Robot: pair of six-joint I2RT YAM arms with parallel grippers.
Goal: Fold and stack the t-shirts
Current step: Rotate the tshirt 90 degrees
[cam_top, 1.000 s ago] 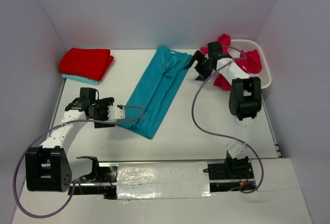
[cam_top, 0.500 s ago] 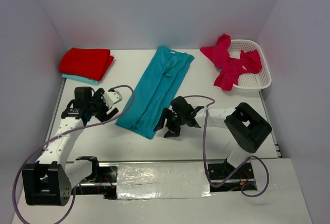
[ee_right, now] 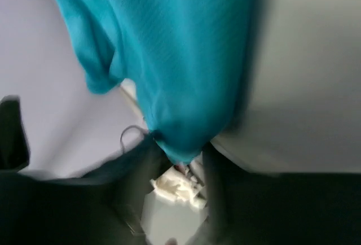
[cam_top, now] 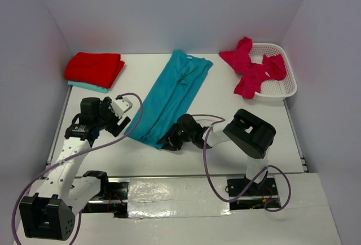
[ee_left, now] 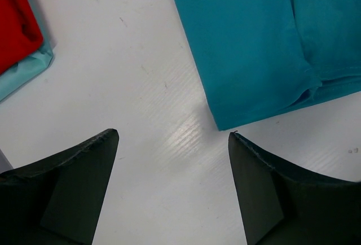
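Tabletop (cam_top: pixel 237 101) white, walls (cam_top: pixel 169 8) pale, left tool (ee_left: pixel 172 134) spread, right tool (ee_right: pixel 179 160) at teal t-shirt (cam_top: pixel 172 95), unclear.

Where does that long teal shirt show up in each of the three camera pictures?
Top external: the teal shirt lies diagonally across the middle of the table.
Left wrist: the teal shirt is at upper right, one hem corner showing.
Right wrist: the teal shirt, blurred, fills the upper middle.
Shared landmark: the white table around it.
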